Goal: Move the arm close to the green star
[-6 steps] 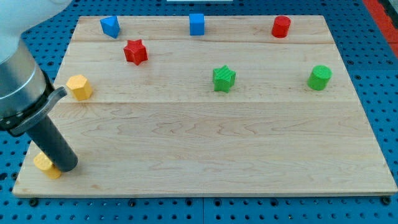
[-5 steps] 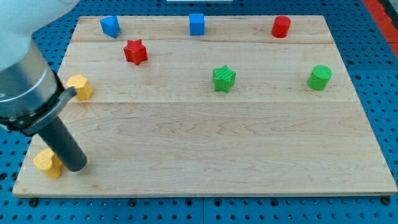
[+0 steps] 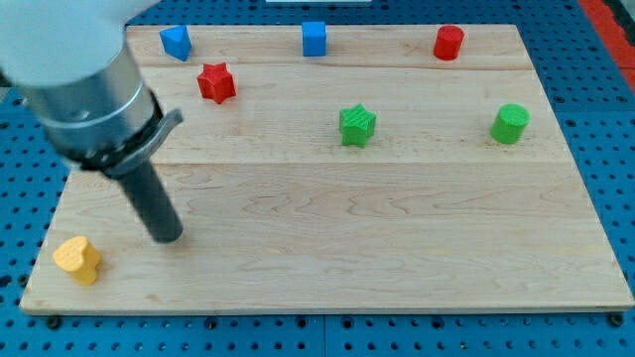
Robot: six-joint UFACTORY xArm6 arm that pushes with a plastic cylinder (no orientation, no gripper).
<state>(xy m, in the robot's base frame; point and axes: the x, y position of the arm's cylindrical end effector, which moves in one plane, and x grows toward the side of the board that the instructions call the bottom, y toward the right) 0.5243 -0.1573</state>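
The green star (image 3: 357, 125) lies on the wooden board (image 3: 397, 218), right of centre in its upper half. My tip (image 3: 167, 235) rests on the board at the view's lower left, far to the left of the green star and below it. A yellow heart-shaped block (image 3: 77, 259) lies just left of the tip and below it, apart from it. The arm's grey body hides the board's left edge where a second yellow block was.
A red star (image 3: 215, 81) sits at upper left. A blue block (image 3: 176, 42), a blue cube (image 3: 314, 38) and a red cylinder (image 3: 448, 42) line the top edge. A green cylinder (image 3: 510, 123) stands at the right.
My tip has moved right and a little up, away from the yellow heart block and toward the board's middle. The arm now covers the second yellow block. The blocks have not moved.
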